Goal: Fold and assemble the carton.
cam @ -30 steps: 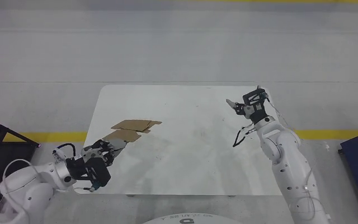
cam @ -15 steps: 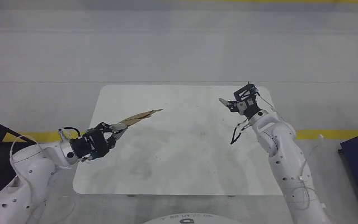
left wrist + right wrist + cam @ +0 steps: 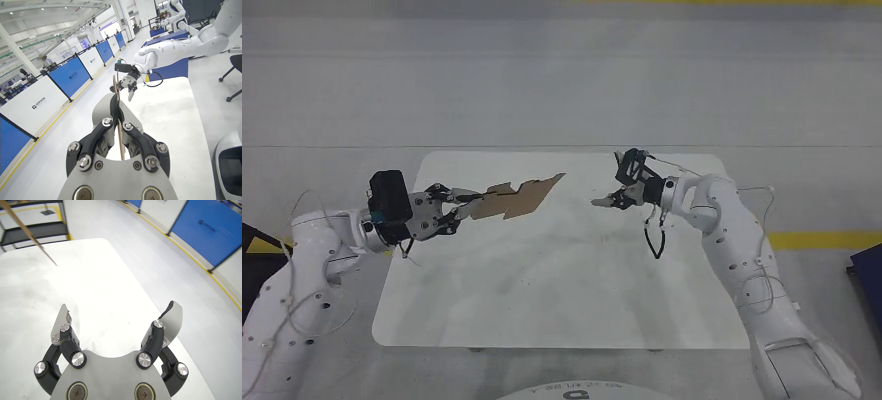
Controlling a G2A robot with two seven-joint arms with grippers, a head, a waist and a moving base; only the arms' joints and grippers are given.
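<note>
A flat brown cardboard carton blank (image 3: 517, 198) is held in the air above the back left of the white table (image 3: 562, 290), stretching toward the middle. My left gripper (image 3: 457, 205) is shut on its left end; in the left wrist view the carton (image 3: 119, 121) stands edge-on between the fingers of the left gripper (image 3: 117, 111). My right gripper (image 3: 610, 198) hangs open a short way right of the carton's free tip, apart from it. The right wrist view has the right gripper (image 3: 121, 311) with fingers spread wide and the carton's tip (image 3: 28, 232) farther off.
A black cable (image 3: 652, 238) loops below the right wrist. A black rack (image 3: 34, 232) stands on the floor beyond the table's left end. Blue and white barrier panels (image 3: 62, 75) line the floor behind the table.
The left arm has swung toward the table's back, lifting the carton higher and turning it. The right gripper has moved left toward the carton's free tip.
</note>
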